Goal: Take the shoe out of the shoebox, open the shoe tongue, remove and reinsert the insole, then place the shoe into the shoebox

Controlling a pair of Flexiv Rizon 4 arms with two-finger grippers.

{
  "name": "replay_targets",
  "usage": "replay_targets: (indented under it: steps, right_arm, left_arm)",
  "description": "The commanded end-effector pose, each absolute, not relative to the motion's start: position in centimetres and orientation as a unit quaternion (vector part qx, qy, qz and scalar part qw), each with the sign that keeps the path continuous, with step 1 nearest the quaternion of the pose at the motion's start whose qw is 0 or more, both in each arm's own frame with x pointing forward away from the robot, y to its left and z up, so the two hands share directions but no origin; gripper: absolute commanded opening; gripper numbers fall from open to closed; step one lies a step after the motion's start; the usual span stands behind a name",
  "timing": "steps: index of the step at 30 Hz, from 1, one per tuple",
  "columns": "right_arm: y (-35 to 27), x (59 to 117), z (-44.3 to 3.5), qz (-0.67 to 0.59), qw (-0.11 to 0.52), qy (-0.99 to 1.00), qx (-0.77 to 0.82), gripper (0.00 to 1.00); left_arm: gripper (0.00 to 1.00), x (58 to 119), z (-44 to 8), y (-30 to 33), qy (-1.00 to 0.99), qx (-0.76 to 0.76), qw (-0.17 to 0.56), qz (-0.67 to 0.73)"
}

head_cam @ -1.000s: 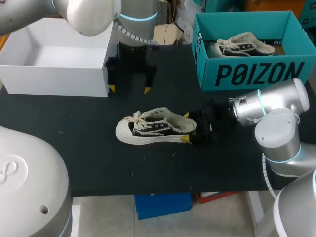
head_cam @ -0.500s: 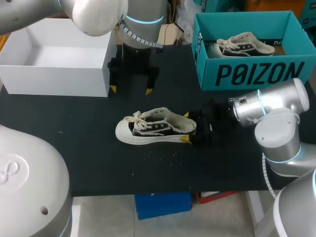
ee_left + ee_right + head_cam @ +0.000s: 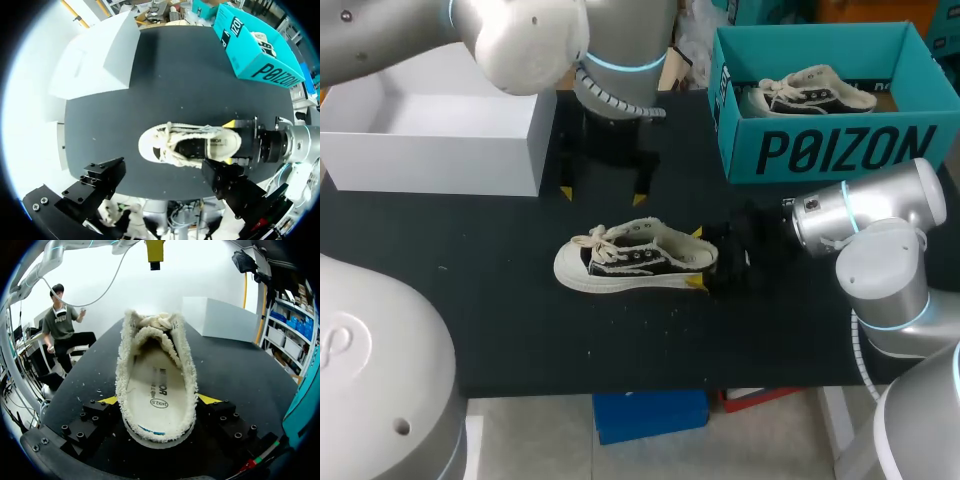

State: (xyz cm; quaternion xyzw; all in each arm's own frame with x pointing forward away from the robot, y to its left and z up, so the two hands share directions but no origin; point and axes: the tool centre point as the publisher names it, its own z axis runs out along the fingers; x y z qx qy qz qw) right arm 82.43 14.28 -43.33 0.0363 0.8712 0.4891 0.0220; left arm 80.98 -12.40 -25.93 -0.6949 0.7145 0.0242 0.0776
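Note:
A black low sneaker with a cream sole, laces and fuzzy collar [image 3: 632,258] lies on its sole mid-table, toe pointing left. My right gripper [image 3: 696,258] is shut on its heel, one yellow tip on each side. In the right wrist view the shoe [image 3: 157,385] runs away from the gripper [image 3: 157,400], with the printed insole showing inside. My left gripper [image 3: 603,195] hangs open above the table just behind the shoe, touching nothing. From the left wrist view the shoe [image 3: 185,145] lies ahead of its wide-apart fingers [image 3: 100,182].
A teal shoebox [image 3: 820,150] stands at the back right with a second sneaker [image 3: 810,90] inside. A white open box [image 3: 430,150] sits at the back left. Black table surface [image 3: 520,330] stretches in front of the shoe.
My left gripper has moved to the right and a little nearer the shoe, still open. The right arm and the shoe have stayed put.

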Motion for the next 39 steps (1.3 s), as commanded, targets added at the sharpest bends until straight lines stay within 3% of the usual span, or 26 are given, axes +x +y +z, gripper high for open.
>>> replay_targets:
  steps: [1, 39]
  right_arm:
    - [14.5, 82.5, -43.6, 0.489, 0.022, 0.871, 0.037, 0.00]
    - [14.5, 82.5, -43.6, 0.489, 0.022, 0.871, 0.037, 0.00]
  left_arm:
    - [1.00, 80.1, -27.7, -14.2, 0.712, -0.697, 0.080, 0.029]
    - [1.00, 80.8, -37.5, -18.6, 0.713, -0.684, 0.094, 0.121]
